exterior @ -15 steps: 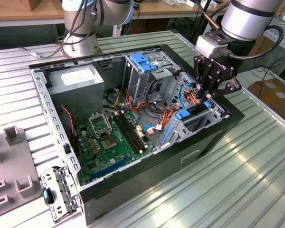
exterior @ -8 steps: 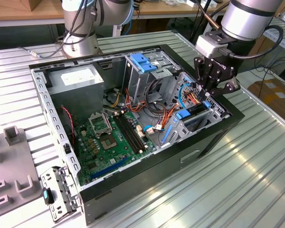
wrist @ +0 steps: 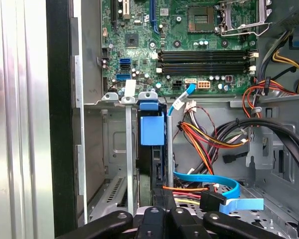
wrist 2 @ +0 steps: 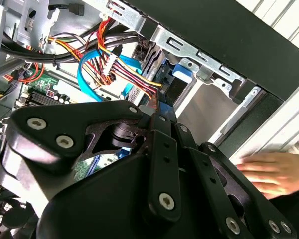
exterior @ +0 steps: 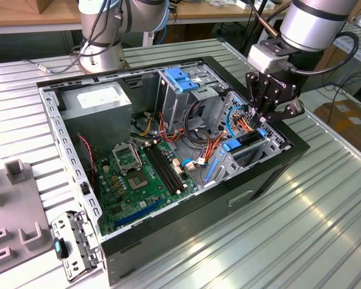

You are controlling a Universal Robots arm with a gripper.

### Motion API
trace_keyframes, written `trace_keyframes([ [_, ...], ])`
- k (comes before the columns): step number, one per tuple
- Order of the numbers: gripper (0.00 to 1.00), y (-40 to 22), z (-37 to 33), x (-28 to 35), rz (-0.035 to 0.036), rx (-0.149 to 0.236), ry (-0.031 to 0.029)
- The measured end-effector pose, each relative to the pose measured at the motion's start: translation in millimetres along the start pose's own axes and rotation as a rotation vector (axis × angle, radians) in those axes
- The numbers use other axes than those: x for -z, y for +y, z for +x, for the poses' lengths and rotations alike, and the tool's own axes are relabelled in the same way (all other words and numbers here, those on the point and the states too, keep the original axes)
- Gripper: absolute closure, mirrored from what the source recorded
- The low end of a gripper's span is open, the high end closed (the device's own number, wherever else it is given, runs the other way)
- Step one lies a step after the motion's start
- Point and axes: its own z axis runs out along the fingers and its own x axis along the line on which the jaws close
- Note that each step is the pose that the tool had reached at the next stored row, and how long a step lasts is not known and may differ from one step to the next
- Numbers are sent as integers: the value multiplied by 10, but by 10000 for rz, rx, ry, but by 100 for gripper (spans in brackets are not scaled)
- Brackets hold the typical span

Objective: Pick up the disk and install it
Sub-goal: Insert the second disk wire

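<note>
A ribbed metal table (exterior: 325,229) carries an open black computer case (exterior: 186,223) lying on its side, green motherboard (exterior: 138,180) exposed. The arm's black pincer (exterior: 269,117) hangs over the drive bay at the exterior view's right. The disk (wrist: 152,149) sits edge-on in that bay, its blue carrier tab showing, directly ahead of the pincer in the first wrist view. Whether the pincer grips it cannot be told. Judging by this, insertion looks underway or nearly finished. The name ROBOTIQ is legible on the pincer. A hand (wrist 2: 276,172) rests beside the case.

Disk (wrist: 158,164) mostly hidden inside drive bay (wrist: 114,169)
</note>
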Motion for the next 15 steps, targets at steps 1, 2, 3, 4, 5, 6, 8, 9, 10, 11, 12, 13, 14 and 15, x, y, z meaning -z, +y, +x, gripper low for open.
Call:
trace_keyframes([
  [1,89,4,0,0,1,0,0],
  [2,89,7,0,0,0,-1,-1],
  [3,89,15,0,0,1,0,-1],
  [4,89,21,0,0,1,1,-1],
  [5,89,23,0,0,1,1,-2],
  [6,89,24,0,0,1,1,-1],
  [8,89,25,1,0,1,1,-1],
  [9,89,26,0,0,1,0,-1],
  [10,89,26,0,0,1,0,-1],
  [11,89,26,0,0,1,0,-1],
  [12,89,26,0,6,1,0,0],
  [13,89,26,1,20,1,0,1],
  [14,89,25,2,36,1,0,-2],
  [15,89,24,3,64,1,0,-3],
])
